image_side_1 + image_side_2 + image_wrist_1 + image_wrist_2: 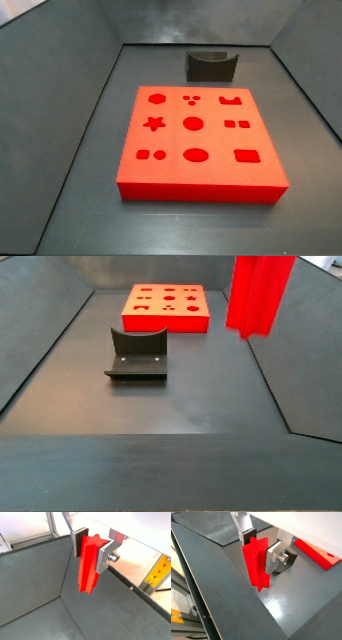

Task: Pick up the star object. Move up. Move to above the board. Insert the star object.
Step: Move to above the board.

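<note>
We log the tool [94, 548] pinching the star object [88, 567] near its upper end, the peg hanging upright and clear of the counter [298, 607], presumably so its free lower end can enter a hole. In a side view the peg [259, 294] sits at 3 o'clock of the board [167, 308], not yet above it. The fixture [138, 354] stands empty.

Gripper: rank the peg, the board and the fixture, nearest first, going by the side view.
1. The red peg, clamped in the gripper; top right in a side view.
2. The board, just left of the peg, at the back.
3. The fixture, mid-floor, farther left and forward.
</note>
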You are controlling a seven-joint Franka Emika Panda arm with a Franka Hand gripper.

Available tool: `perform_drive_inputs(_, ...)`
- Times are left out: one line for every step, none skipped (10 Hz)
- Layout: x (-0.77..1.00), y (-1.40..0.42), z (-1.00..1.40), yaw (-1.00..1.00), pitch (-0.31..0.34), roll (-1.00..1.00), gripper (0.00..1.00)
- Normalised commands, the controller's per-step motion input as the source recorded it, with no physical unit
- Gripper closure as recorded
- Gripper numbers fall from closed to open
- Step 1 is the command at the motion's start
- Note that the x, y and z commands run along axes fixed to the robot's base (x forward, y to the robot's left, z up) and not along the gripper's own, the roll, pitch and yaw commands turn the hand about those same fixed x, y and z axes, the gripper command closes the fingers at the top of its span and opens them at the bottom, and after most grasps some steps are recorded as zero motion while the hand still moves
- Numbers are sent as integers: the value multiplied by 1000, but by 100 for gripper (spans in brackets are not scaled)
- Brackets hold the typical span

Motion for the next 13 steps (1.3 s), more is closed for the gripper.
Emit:
perform_drive_inputs(3,-2,280,33,99,55,100)
perform_drive_inputs(6,-5,179,33,99,59,100)
perform_drive_inputs(18,-1000,-9,-887,-30,-136,100)
perform_drive_inputs(18,-1000,-9,-880,-37,-134,100)
perform_drive_inputs(5,-1000,-7,-514,-74,-80,100)
perform_drive_inputs(4,-1000,-7,-365,-73,-67,100)
perform_drive_inputs(8,-1000,-10,-168,-49,-26,100)
perform_drive_inputs(6,-1000,-9,-45,-31,-8,100)
perform_drive_inputs(3,-1000,-9,-39,-32,-1,100)
perform_drive_inputs(1,-1000,-9,-25,-32,2,100)
perform_drive_inputs(1,-1000,-10,-10,-34,2,100)
perform_drive_inputs(0,-1000,-10,1,-35,1,100)
perform_drive_inputs(-2,-1000,-10,0,-36,2,100)
